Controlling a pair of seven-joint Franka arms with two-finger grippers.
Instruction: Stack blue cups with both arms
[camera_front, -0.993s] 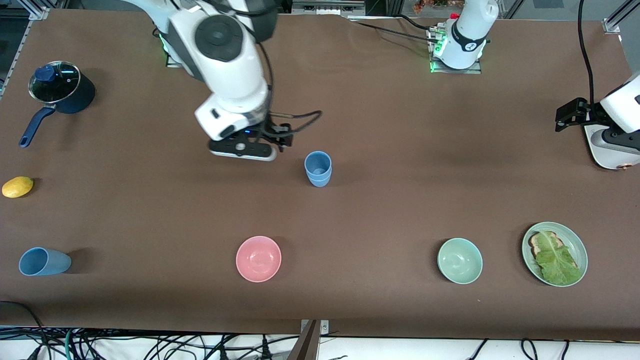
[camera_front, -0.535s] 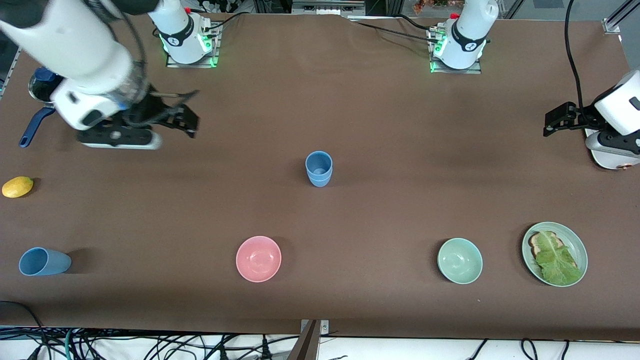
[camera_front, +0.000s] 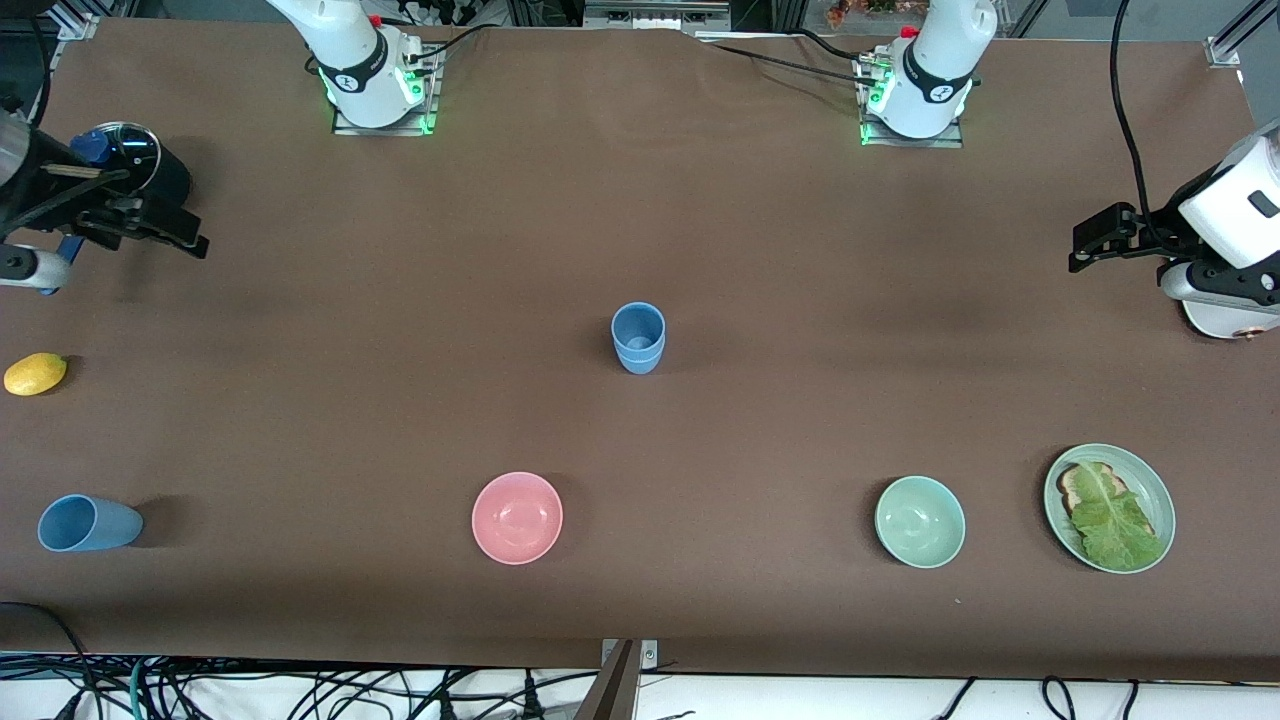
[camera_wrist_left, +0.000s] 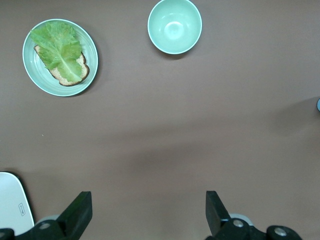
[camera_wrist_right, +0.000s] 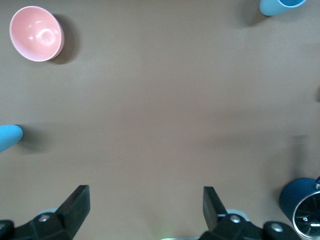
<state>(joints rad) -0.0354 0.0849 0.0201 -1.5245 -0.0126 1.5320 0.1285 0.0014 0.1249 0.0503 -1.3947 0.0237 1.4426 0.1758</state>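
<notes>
Stacked blue cups (camera_front: 637, 337) stand upright mid-tabletop (camera_front: 800, 300); lone blue cup (camera_front: 88, 523) lies sideways at the right arm's end. Right hand (camera_wrist_right: 145, 210) and left hand (camera_wrist_left: 147, 215): fingers apart, both empty.

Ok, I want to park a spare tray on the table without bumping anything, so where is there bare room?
Widest bare stretch: between the arm bases and the stacked blue cups. Also bare: between pink bowl and green bowl. More crowded: right gripper over the saucepan, by the lemon and lying blue cup; left gripper above the lettuce plate.
</notes>
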